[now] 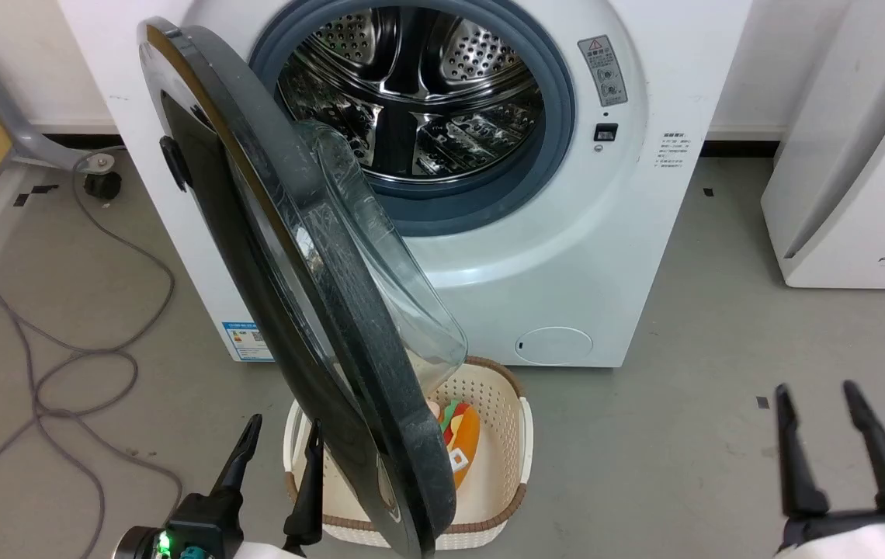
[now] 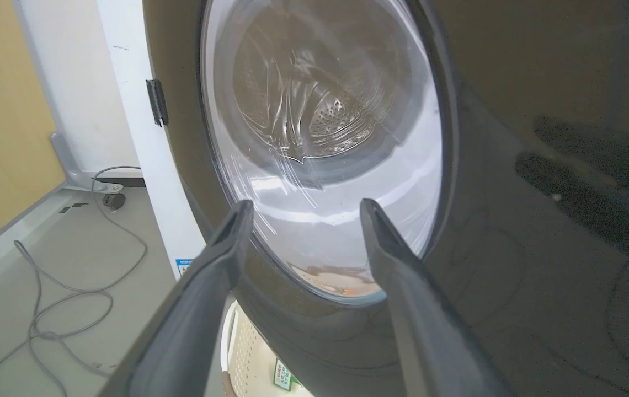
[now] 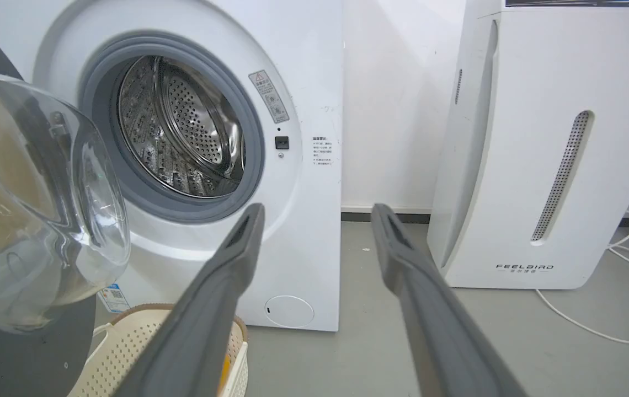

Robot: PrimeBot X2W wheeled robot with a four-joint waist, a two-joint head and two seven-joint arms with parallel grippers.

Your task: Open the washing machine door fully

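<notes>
The washing machine door [image 1: 310, 310] stands about half open, edge-on in the head view, running from its hinge [image 1: 175, 163] at 11 o'clock down to 6 o'clock, with its glass bowl bulging toward the steel drum [image 1: 411, 93]. The left gripper [image 1: 286, 423], at 7 o'clock, has its 2 fingers apart and empty, just beside the door's glossy outer face. The right gripper [image 1: 815, 387], at 5 o'clock, is also spread and empty, well apart from the door.

The likely trouble is on the left. The door must swing further toward that gripper, so it could block the swing, and a push from it would close the door. A right-side shove on the slick bowl could skid off. The door's lower edge hangs over the laundry basket [image 1: 516, 435] and could snag it.
</notes>
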